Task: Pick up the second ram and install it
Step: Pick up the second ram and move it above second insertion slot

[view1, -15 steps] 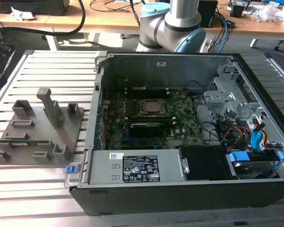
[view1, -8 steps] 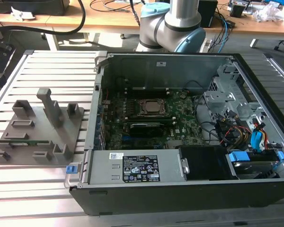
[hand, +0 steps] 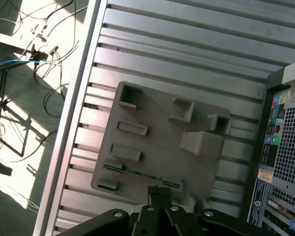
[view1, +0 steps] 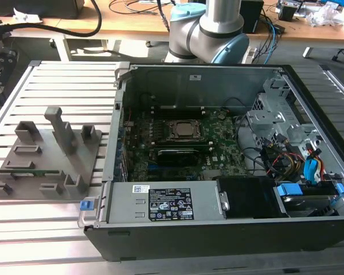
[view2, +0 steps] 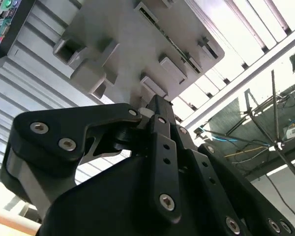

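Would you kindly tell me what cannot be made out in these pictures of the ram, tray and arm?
- The second ram: exterior view, a thin green strip in the grey tray; chips too small to see.
- The grey tray's edge: first wrist view, partly hidden behind the claw.
- The arm: exterior view, cut off by the top edge.
- The motherboard slots: exterior view, too small and dark to tell if filled.

Second ram [view1: 37, 172]: long, thin and green (seen nearly edge-on). Stands on its long edge in a slot of the grey tray [view1: 83, 160].
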Robot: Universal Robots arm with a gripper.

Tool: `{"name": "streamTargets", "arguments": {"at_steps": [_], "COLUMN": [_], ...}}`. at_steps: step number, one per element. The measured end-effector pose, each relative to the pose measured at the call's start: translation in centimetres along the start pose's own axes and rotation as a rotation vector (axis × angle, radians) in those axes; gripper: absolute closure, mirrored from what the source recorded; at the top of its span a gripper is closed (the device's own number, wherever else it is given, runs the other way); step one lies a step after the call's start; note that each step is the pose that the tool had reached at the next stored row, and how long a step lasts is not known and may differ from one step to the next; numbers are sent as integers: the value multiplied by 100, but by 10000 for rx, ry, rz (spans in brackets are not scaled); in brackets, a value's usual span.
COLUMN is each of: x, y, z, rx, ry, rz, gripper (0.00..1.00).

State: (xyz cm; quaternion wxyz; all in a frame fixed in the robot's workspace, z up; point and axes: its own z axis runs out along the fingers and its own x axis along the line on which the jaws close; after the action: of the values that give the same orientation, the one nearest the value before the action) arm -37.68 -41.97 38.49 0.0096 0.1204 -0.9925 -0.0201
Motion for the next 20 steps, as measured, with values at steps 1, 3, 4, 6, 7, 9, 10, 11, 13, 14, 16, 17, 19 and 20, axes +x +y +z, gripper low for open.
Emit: {"name": "streamTargets", "arguments": {"at_steps": [1,3,4,6,7,9,10,11,13,14,16,17,19,20], "x": [0,0,0,0,0,0,0,0,0,0,0,0,0,0], "y": [0,0,0,0,0,0,0,0,0,0,0,0,0,0], "z": [0,0,0,0,0,0,0,0,0,0,0,0,0,0], "rx": [3,7,10,17,22,29,32,35,39,42,46,47,52,56], "ry": [9,20,30,51,65,87,94,107,117,125,138,141,157,167], "rz": [-209,-473,-709,-1218,-1529,-2050,-2245,-2511,-2759,-2975,-3244,-3329,-3707,-3937], "gripper": [90,90,90,90,90,90,90,90,90,90,90,90,90,90]}}
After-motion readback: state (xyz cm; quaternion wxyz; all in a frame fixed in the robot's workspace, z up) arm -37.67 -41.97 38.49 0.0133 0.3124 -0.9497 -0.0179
